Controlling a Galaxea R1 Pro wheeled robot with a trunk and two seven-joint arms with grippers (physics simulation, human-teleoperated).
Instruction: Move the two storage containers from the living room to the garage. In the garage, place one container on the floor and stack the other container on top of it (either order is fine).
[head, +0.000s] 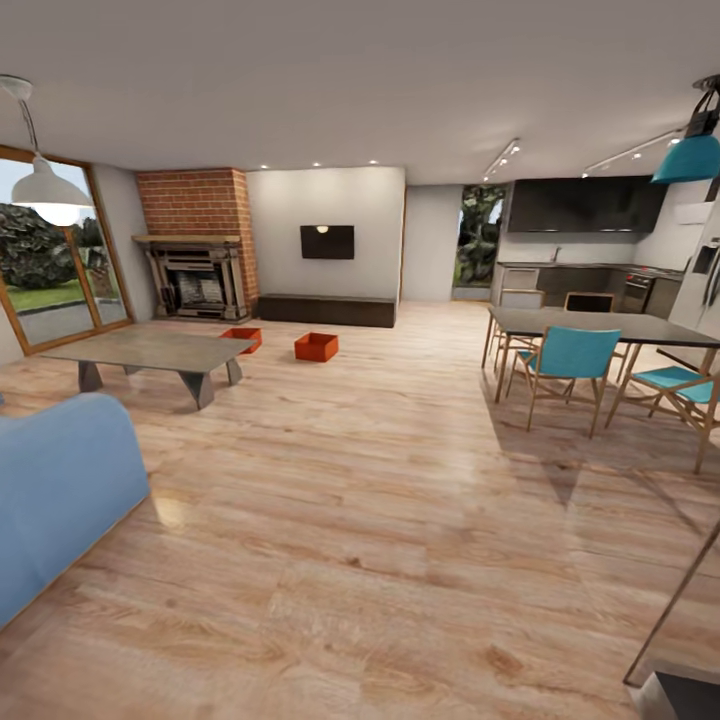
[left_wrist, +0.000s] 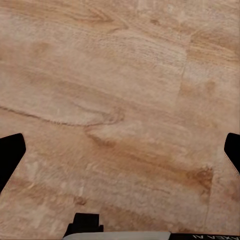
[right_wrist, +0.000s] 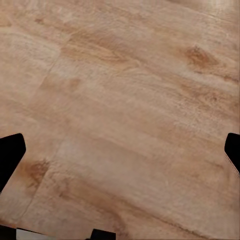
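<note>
Blue sofa (head: 60, 490): near left, on light wood plank floor (head: 380, 520).
Grey low table (head: 150, 352): left of centre.
Storage containers: two orange-red open-topped box bins on the plank floor before the fireplace (head: 196, 272); left container (head: 241, 339) partly behind the table's end, right container (head: 316, 346) just beside it, apart.
Dining table (head: 600, 328): right, teal chairs.
Left gripper (left_wrist: 120, 150): jaws wide, holding nothing.
Right gripper (right_wrist: 120, 150): jaws wide, holding nothing.

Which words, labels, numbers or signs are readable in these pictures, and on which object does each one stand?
"AXEA AI" (cut off at the picture's edge, seen upside down): on the black part of the left gripper, at the rim of the left wrist view.
No other text is readable: the two orange-red box containers, black wall screen and dark kitchen cabinets show none.
</note>
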